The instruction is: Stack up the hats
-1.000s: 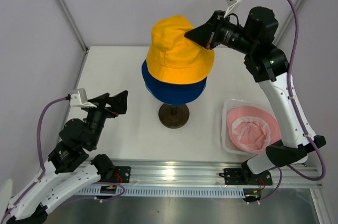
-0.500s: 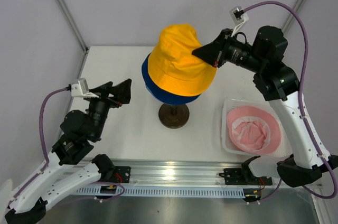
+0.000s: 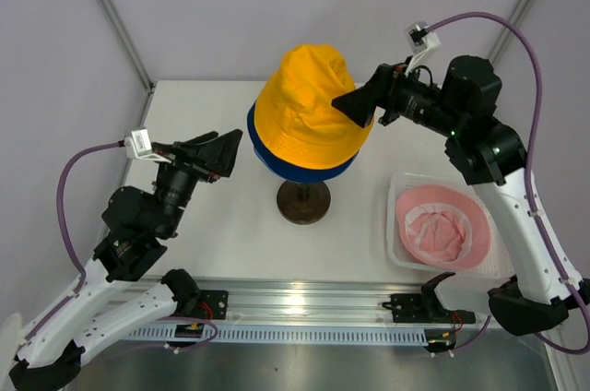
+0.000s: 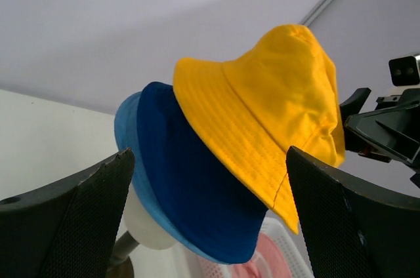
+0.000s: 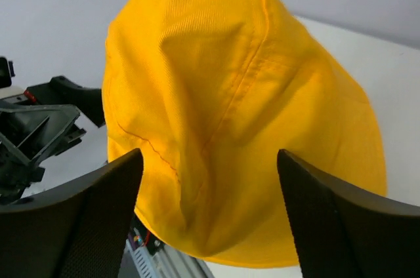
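**Hat stack, three of four on; yellow hat being seated**

- Right gripper (image 3: 355, 100): fingers (image 5: 72, 225) spread wide, holding nothing. The yellow hat (image 3: 309, 100) fills the gap ahead of them, its crown just off the tips.
- Left gripper (image 3: 226, 151): fingers (image 4: 72, 225) equally wide apart and empty. The stack stands beyond them, apart.
- Yellow hat: tops the navy hat (image 4: 190, 186) and light blue hat (image 4: 128, 134) on the mannequin head (image 4: 147, 225). It sits tilted.
- Pink hat (image 3: 442, 225): in the basket (image 3: 395, 190), below and to the right of the right fingers.
- Handling advice: level the yellow brim with light nudges from both sides, without shoving the stand. Pinch the pink hat by its brim afterwards.
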Controlling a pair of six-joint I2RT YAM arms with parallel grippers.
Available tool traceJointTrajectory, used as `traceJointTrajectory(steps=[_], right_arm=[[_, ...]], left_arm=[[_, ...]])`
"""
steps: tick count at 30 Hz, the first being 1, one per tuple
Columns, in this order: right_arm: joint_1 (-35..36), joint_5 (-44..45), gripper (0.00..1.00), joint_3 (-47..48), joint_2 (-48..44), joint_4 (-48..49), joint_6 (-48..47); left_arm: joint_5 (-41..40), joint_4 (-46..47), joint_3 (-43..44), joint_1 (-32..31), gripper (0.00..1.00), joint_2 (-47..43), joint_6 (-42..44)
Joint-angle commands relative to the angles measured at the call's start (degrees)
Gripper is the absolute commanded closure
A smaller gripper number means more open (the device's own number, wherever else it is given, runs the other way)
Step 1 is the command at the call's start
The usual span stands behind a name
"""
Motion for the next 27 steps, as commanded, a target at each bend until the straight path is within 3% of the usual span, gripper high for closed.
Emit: traceJointTrajectory(steps=[1, 4, 7, 11, 14, 18, 27], right_arm=[[0.18, 7.25, 0.09, 2.14, -5.57, 0.74, -1.44], [-0.17, 12.34, 0.01, 3.28, -7.07, -0.04, -1.52], [-1.31, 19.02, 0.01, 2.76, -9.18, -0.57, -0.56], [-5.69, 28.52, 0.01, -0.22, -10.42, -2.24, 3.30], [-13.24, 22.14, 0.01, -6.35, -11.56, 1.07, 9.17], [-22.04, 9.40, 0.00, -16.82, -14.36, 10.48, 18.24], [-23.46, 1.30, 0.04, -29.48, -13.94, 25.52, 27.64]], left_arm=[[5.13, 3.49, 1.83, 0.95, 0.01, -0.06, -4.18], [7.49, 2.61, 2.53, 2.36, 0.00, 1.17, -8.21], [9.70, 4.97, -0.43, 4.90, 0.01, 1.35, -19.53], [22.40, 8.76, -4.76, 10.70, 0.01, 2.58, -36.22], [29.89, 11.39, -4.85, 14.75, 0.01, 5.30, -40.56], [32.29, 14.38, -5.29, 15.98, 0.04, 8.82, -43.12], [35.28, 19.66, -4.41, 17.04, 0.12, 14.01, -45.49]])
